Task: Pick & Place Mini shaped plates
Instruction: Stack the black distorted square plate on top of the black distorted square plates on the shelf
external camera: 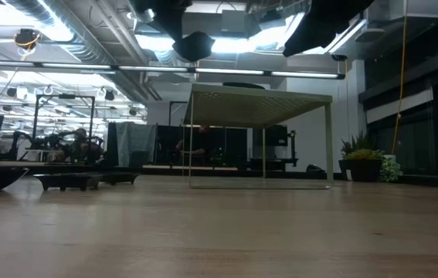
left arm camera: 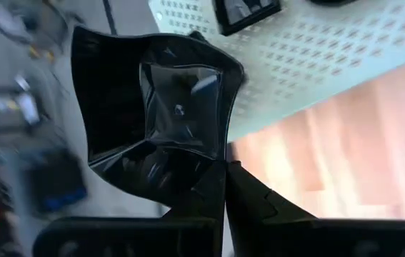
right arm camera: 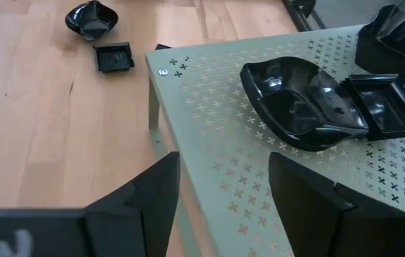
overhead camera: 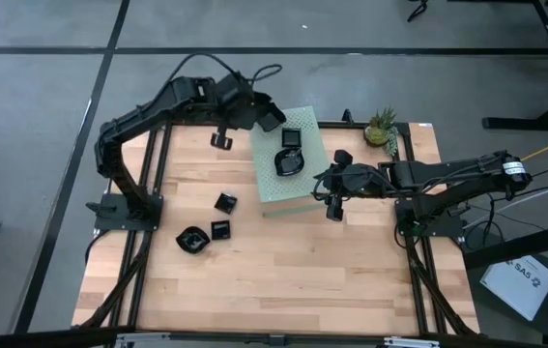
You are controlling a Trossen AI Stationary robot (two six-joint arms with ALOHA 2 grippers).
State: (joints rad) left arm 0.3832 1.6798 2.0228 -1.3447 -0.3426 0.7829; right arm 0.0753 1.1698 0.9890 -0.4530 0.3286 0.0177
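My left gripper is shut on a glossy black mini shaped plate, which hangs over the far left corner of the pale green perforated box. A square plate and a larger wavy plate rest on the box top, touching each other. Three more plates lie on the wooden table left of the box. At the box's right edge my right gripper stands open above the top, with nothing between its fingers. My left gripper pinches the plate's flared rim between its two fingers, near one corner. The fingers slant down from the table's left. The plate stands tilted beyond the fingertips, its hollow facing the wrist camera, lifted clear above the box top.
A small potted plant stands at the far right of the table. The box stands on thin legs with open space beneath. Bare wood stretches along the near half of the table.
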